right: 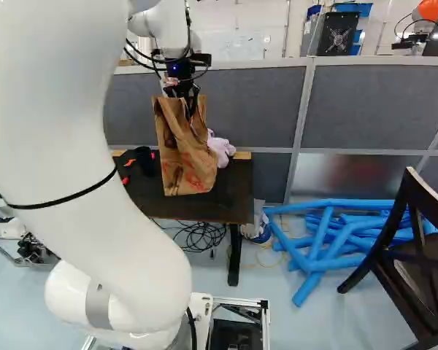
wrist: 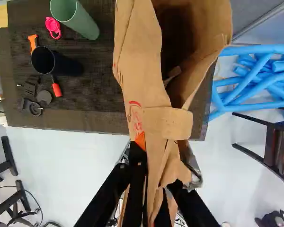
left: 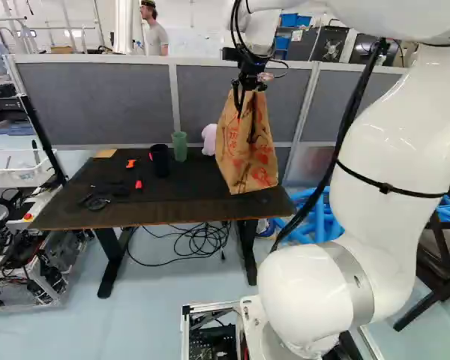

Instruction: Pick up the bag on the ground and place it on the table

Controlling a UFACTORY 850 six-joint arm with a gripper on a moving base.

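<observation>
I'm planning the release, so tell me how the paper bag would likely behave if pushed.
The paper bag would probably fold rather than stay stiff: its sides are creased and its top crumples in the hand. Thin paper suggests it's light, though its contents are unclear. Tall and narrow, it could tip.

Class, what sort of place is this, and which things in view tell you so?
Probably a robotics lab or workshop: a white robot arm grips a paper bag, open-framed equipment with exposed wiring stands at the left base view's left, and grey partition panels run behind the table.
</observation>
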